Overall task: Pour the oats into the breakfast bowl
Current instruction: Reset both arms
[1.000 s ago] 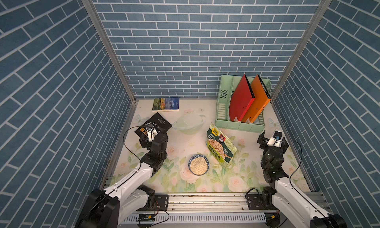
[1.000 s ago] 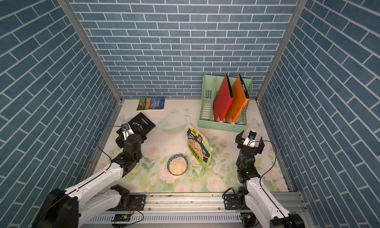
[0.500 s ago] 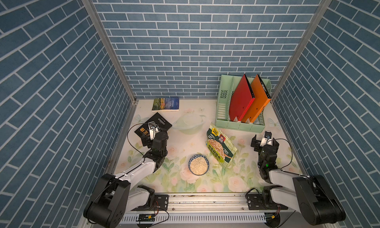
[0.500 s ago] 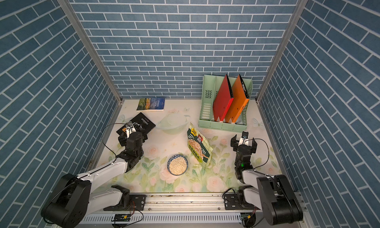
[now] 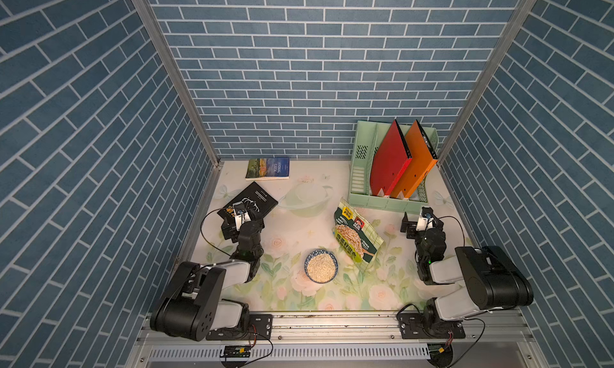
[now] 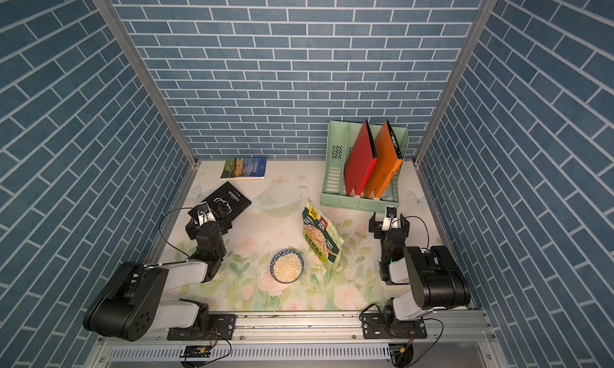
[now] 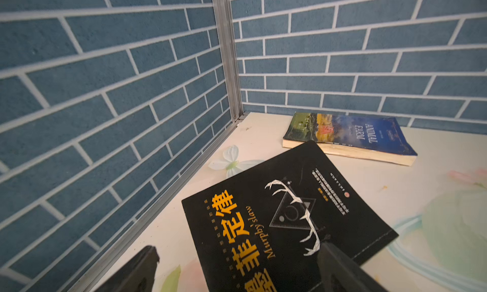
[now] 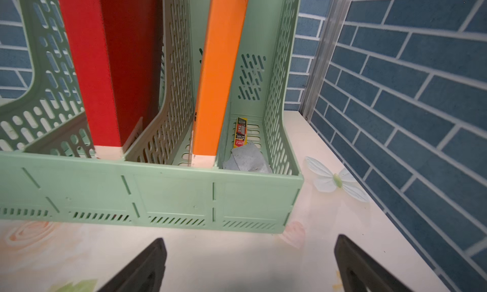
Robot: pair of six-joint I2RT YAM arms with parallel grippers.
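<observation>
- The oats (image 5: 321, 267) fill the breakfast bowl (image 5: 306, 266). The bowl sits on the flowery table (image 5: 292, 223), near the front and between the two arms.
- The green oat pouch (image 5: 357, 240) stands just beside the bowl, on the right arm's side and a bit further back. It is apart from both grippers.
- The left gripper (image 7: 238, 251) is spread wide and holds nothing. It is over a corner of a black book (image 7: 284, 224). A blue book (image 7: 350, 135) lies further back by the wall.
- The right gripper (image 8: 250, 240) is spread wide too and holds nothing. It faces a green file rack (image 8: 168, 193) with a red folder (image 8: 105, 66) and an orange folder (image 8: 218, 66) inside.
</observation>
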